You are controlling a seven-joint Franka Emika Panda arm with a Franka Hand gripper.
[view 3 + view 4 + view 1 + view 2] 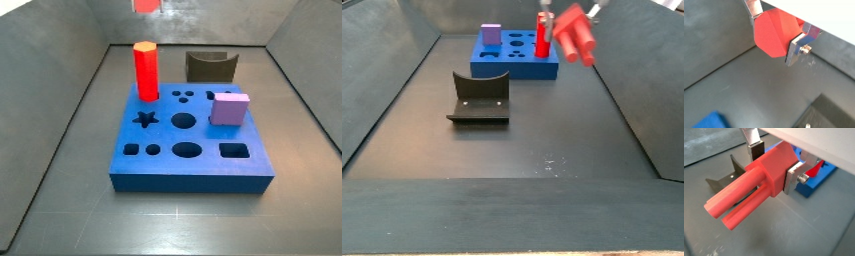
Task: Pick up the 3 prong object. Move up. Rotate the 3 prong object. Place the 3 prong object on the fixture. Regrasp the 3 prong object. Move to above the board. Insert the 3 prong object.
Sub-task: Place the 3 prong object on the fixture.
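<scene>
Gripper (772,167) is clamped on the 3 prong object (747,193), high above the fixture (478,98) and board (187,165).

We see the hand (769,164) as two flat silver metal plates, one finger (795,177) bearing a round silver screw on its outer face, the other carrying a dark pad. Above them in both wrist views sits a pale housing.

Dark grey floor (502,150), grey enclosure walls (54,40), even light.
</scene>
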